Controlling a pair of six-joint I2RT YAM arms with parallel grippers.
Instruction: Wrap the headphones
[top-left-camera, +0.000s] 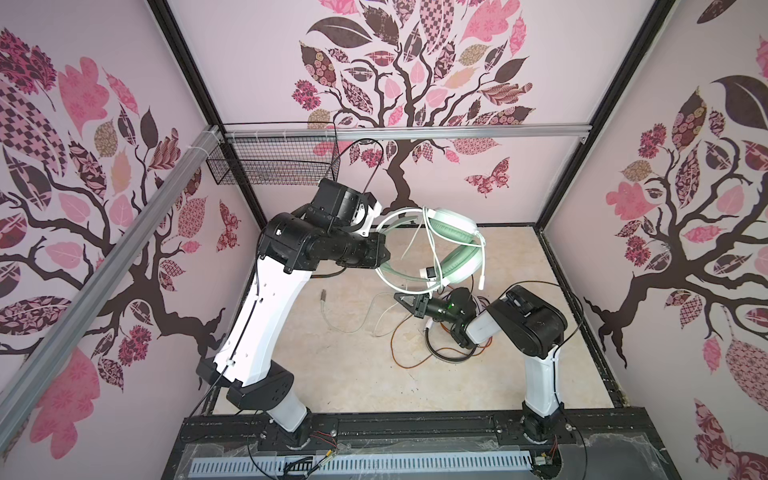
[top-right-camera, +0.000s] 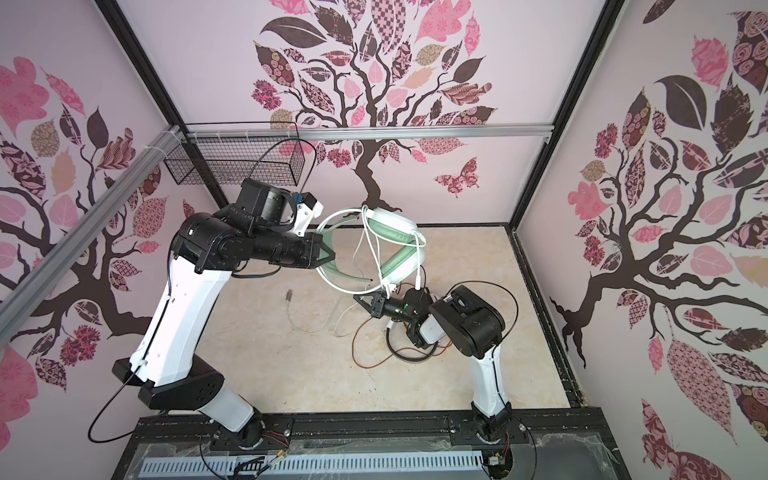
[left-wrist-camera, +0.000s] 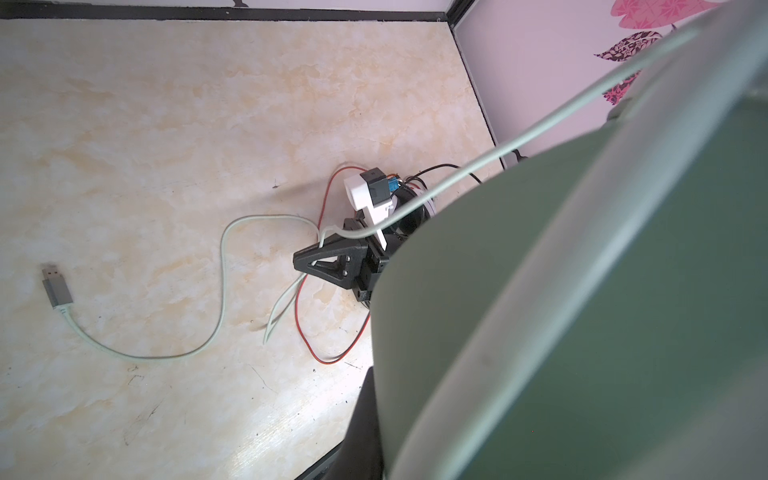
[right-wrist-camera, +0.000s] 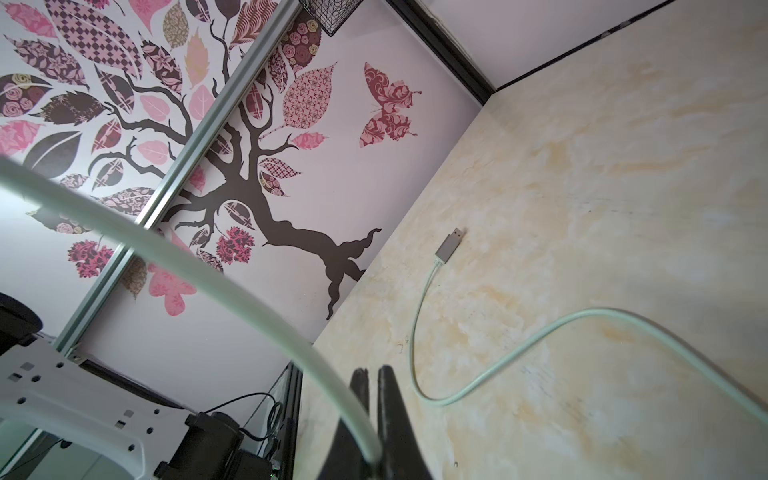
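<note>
Pink tree wallpaper closes in a marbled beige table (top-left-camera: 353, 374). Left of centre in both top views, a grey plug (top-left-camera: 324, 294) lies flat on it, and from there the pale green cord (left-wrist-camera: 224, 266) snakes rightward across the table. Above it the left gripper (top-right-camera: 325, 254) is clamped on the headband of the mint-green headphones (top-left-camera: 453, 232), holding them in the air with a few cord loops already draped across the cups. Just below them in the frame, the right gripper (left-wrist-camera: 316, 253) is pinched onto the same cord, with its jaws nearly together. The loose length therefore trails left from the right gripper, while the headphones hang just above and to its right. The right arm looks better placed to carry the next loop. Beneath that arm, the second headphones (top-left-camera: 449, 355) and their orange-red cord (top-left-camera: 399, 357) lie unwrapped on the table.
</note>
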